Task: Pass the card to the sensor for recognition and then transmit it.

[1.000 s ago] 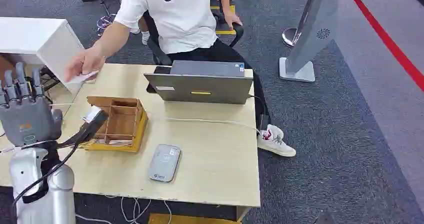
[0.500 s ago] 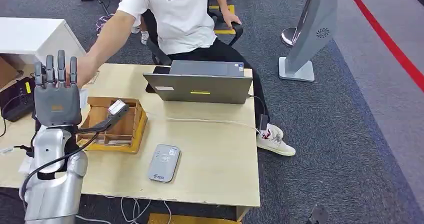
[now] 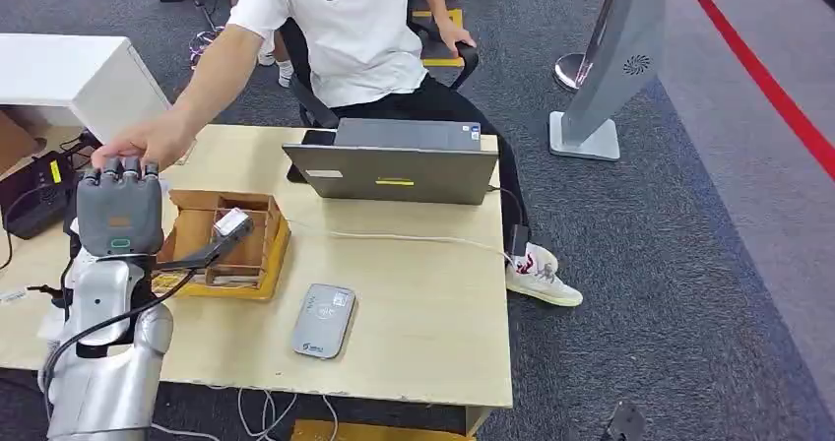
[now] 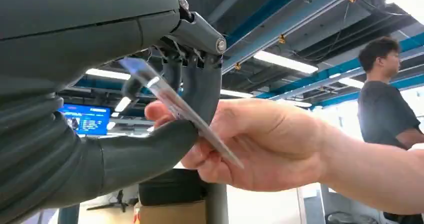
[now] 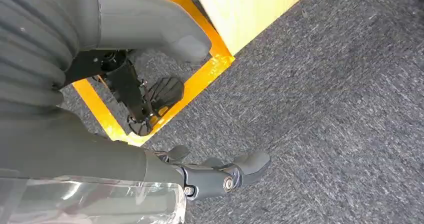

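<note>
Card (image 4: 180, 109) is seen edge-on in the left wrist view, pinched between the thick grey thumb and the darker fingers (image 4: 200, 84) of the left hand (image 3: 119, 210), while a person's hand (image 4: 255, 144) is also closed on it from the other side. In the head view the left hand is raised over the far left part of the table (image 3: 423, 303), fingers curled forward, and the person's hand (image 3: 143, 148) is laid right at its fingertips. A wooden divided box (image 3: 231, 244) is found just right of the left hand, and a grey card reader (image 3: 324, 320) lies on the table nearer and to the right of the box. A grey laptop (image 3: 394, 170) stands at the far edge. The right hand (image 5: 220, 176) is seen hanging over grey carpet (image 5: 325, 109) with nothing in it, its fingers loosely bent and apart.
</note>
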Motion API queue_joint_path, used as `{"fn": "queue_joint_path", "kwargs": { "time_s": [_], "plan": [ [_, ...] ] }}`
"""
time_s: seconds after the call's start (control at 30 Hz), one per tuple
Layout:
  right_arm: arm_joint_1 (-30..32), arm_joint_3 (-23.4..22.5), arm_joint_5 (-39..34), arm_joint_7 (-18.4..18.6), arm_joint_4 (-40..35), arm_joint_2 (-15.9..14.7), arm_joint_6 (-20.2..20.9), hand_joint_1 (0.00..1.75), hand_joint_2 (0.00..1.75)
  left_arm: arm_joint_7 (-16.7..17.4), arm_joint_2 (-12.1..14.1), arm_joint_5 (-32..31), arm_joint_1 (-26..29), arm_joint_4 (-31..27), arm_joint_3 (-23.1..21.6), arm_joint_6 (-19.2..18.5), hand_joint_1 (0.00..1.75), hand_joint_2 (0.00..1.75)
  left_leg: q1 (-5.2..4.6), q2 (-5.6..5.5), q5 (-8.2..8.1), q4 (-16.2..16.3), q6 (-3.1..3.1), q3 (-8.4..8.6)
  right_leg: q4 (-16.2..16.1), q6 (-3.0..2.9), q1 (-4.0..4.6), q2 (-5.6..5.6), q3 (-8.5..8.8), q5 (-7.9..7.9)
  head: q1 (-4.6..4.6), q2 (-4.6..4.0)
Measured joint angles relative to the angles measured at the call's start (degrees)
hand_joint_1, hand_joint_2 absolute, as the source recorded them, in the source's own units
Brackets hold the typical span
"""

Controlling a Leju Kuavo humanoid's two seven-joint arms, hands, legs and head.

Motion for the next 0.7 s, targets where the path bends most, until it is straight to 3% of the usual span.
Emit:
{"fn": "queue_joint_path", "kwargs": {
  "time_s": [0.2, 0.43, 0.7],
  "plan": [
    [0.15, 0.33, -1.11, -0.46, 0.00, 0.00, 0.00, 0.00, 1.75, -4.00, -1.79, 0.02, 3.21, -3.65, -1.88, 0.11, 1.75, 1.75, -0.01, 0.00, 0.00, 0.01, 0.00, -0.01, -0.01, 0.00, -0.01, -0.01, -0.04, 0.00, 0.00, 0.00],
    [0.27, 0.98, -2.32, -0.96, -0.02, 0.00, 0.00, 0.00, 1.75, -6.38, -3.74, 0.24, 7.42, -5.38, -11.49, -1.04, 1.75, 1.75, -0.02, 0.01, -0.01, 0.01, 0.00, -0.03, -0.02, 0.00, -0.02, -0.01, -0.07, 0.00, 0.00, 0.00],
    [0.27, 1.31, -3.08, -1.05, -0.04, 0.02, 0.00, 0.00, 1.75, -6.95, -3.76, 0.70, 8.29, 2.50, -21.05, -2.36, 1.75, 1.75, -0.02, 0.01, -0.01, 0.00, 0.00, -0.03, -0.02, 0.00, -0.02, 0.00, -0.06, 0.00, 0.00, 0.00]
  ]
}}
